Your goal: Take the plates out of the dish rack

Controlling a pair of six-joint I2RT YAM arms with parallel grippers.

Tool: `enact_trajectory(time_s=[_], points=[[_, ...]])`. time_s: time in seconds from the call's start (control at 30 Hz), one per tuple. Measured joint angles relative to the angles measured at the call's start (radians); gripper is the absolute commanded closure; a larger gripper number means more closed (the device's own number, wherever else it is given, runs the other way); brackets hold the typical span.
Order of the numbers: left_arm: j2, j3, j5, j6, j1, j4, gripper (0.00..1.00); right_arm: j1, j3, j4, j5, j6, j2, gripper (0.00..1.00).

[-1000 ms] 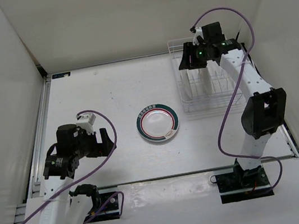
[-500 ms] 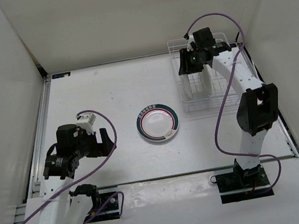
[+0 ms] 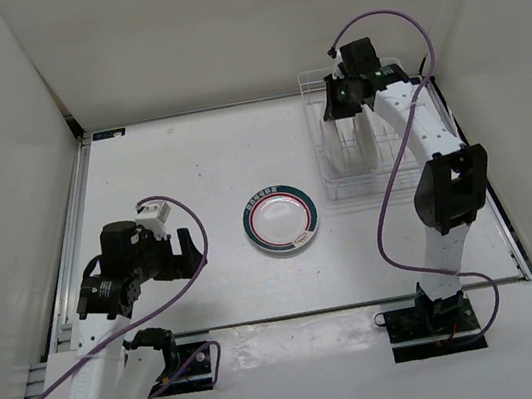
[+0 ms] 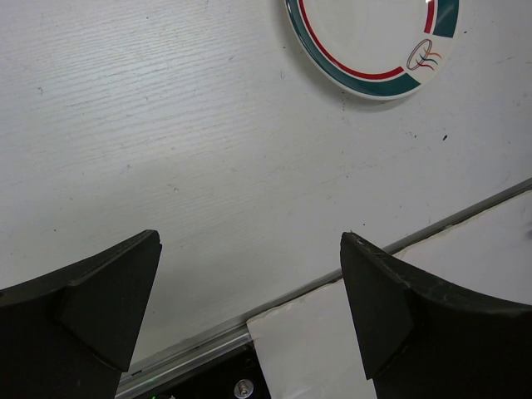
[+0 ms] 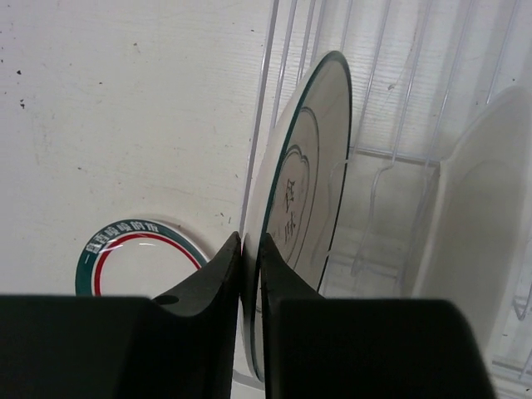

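Note:
The white wire dish rack (image 3: pixel 330 189) stands at the back right. In it, upright, is a white plate with a thin dark rim (image 5: pixel 307 191), and my right gripper (image 5: pixel 251 249) is shut on its near edge, seen from above at the rack's left end (image 3: pixel 341 112). Another white plate (image 5: pixel 465 216) stands on edge to its right. A plate with a green-and-red ringed rim (image 3: pixel 281 220) lies flat mid-table and also shows in the left wrist view (image 4: pixel 374 41). My left gripper (image 4: pixel 249 241) hangs open over the table, left of that plate (image 3: pixel 191 252).
White walls enclose the table on the left, back and right. A metal rail (image 4: pixel 316 287) runs along the table's front edge, just under the left gripper. The rack's wire tines (image 5: pixel 399 100) rise around the held plate.
The right wrist has shifted left along the rack's back end and its jaws have closed from open onto the plate's rim. The left arm and the flat plate have not moved.

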Motion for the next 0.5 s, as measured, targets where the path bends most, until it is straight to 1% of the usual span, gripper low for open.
enact_trajectory(time_s=[0.03, 0.07, 0.17, 0.37, 0.5], points=[[0.000, 0.000, 0.000, 0.000, 0.000, 0.000, 0.00, 0.000, 0.007, -0.006, -0.001, 0.006, 0.003, 0.89], [0.000, 0.000, 0.000, 0.000, 0.000, 0.000, 0.00, 0.001, 0.019, -0.018, -0.001, 0.013, 0.006, 0.93], [0.003, 0.000, 0.000, 0.000, 0.000, 0.000, 0.00, 0.001, 0.052, -0.050, 0.002, 0.015, 0.013, 0.96], [0.006, 0.000, 0.000, 0.000, 0.000, 0.000, 0.00, -0.001, 0.135, -0.111, 0.016, 0.010, 0.016, 1.00], [0.010, 0.000, 0.000, 0.000, 0.000, 0.000, 0.00, 0.001, 0.201, -0.138, 0.007, 0.003, 0.016, 1.00]])
